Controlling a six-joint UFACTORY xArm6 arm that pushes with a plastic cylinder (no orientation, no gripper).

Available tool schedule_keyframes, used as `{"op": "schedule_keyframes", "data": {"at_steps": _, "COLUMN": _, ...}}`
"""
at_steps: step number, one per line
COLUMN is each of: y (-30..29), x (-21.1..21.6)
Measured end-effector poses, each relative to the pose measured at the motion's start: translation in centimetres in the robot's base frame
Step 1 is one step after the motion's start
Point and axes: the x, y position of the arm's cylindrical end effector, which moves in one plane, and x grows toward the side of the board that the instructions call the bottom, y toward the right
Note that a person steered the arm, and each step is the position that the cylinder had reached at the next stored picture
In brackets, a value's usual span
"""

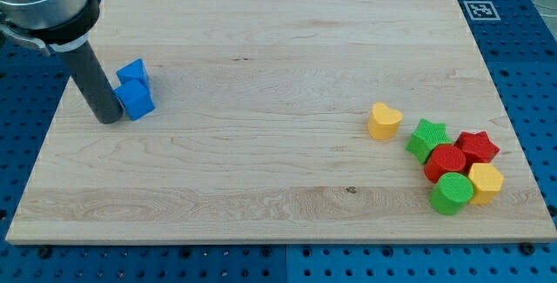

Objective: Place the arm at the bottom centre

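Observation:
My tip rests on the wooden board at the view's left, touching or nearly touching the left side of a blue block. A second blue block sits just above that one. Far off at the view's lower right lies a cluster: a yellow heart, a green star, a red star, a red cylinder, a green cylinder and a yellow hexagonal block.
The board lies on a blue pegboard table. A black and white marker tag sits off the board's top right corner. The arm's grey body fills the view's top left corner.

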Motion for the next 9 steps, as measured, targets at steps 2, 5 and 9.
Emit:
{"op": "schedule_keyframes", "data": {"at_steps": 2, "y": 0.0, "x": 3.0}}
{"op": "schedule_keyframes", "data": {"at_steps": 5, "y": 1.0, "x": 5.1}}
{"op": "schedule_keyframes", "data": {"at_steps": 9, "y": 5.3, "x": 7.5}}
